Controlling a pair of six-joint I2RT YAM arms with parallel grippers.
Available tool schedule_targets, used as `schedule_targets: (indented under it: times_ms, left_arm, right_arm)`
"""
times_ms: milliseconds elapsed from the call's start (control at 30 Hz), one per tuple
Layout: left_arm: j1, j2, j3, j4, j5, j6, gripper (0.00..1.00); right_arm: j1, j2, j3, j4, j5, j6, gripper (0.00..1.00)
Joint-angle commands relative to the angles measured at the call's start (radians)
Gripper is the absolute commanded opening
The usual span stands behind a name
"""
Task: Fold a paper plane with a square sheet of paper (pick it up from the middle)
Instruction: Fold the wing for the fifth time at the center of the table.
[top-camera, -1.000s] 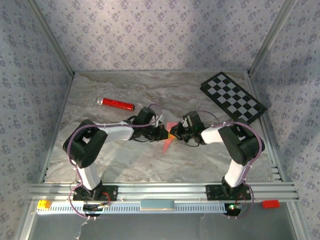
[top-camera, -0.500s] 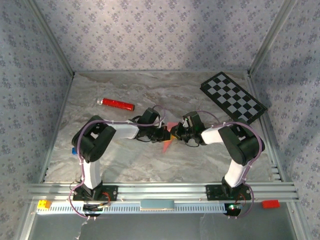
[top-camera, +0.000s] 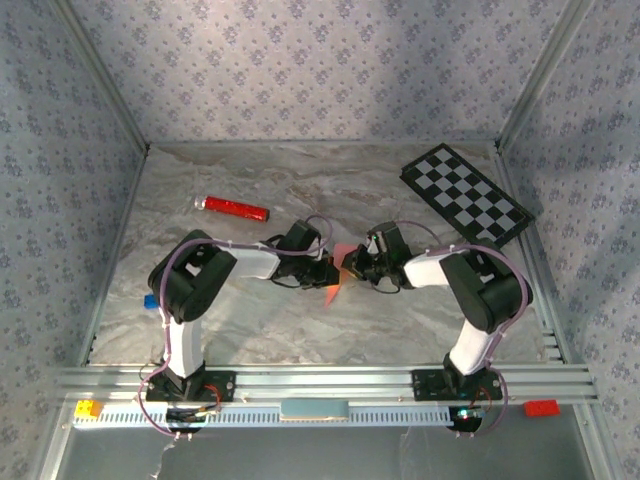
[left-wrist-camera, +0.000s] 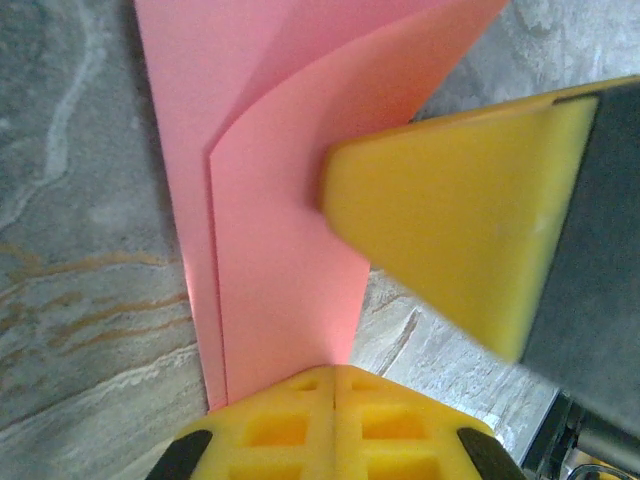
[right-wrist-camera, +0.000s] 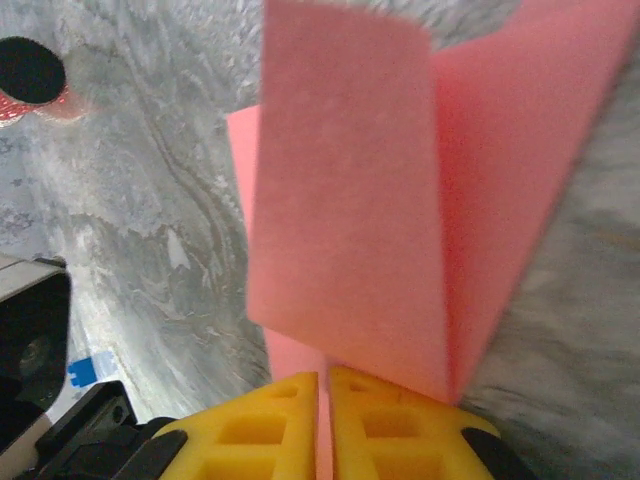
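Observation:
The pink sheet of paper is creased into a narrow, layered shape and rests on the marble table, between both grippers. My left gripper is shut on its near end. In the left wrist view the yellow jaws meet with the folded paper running out of them, and a yellow fingertip of the right gripper presses against the paper's side. My right gripper is slightly open around the paper. In its wrist view a thin pink edge sits between the jaws and the flaps stand up ahead.
A red cylinder lies at the back left and shows again in the right wrist view. The black-and-white checkerboard rests at the back right. Patterned walls close in three sides. Small yellow and red blocks sit on the front rail.
The left arm's elbow has swung right and up, and its gripper has come down closer to the table. The paper's lower tip looks shorter. The right arm has barely moved.

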Motion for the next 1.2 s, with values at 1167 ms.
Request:
schedule_targets:
  times_ms: [1167]
  left_arm:
    - [-0.007, 0.026, -0.109, -0.096, -0.063, 0.029, 0.0]
  right_arm:
    - [-0.141, 0.108, 0.12, -0.102, 0.004, -0.124, 0.11]
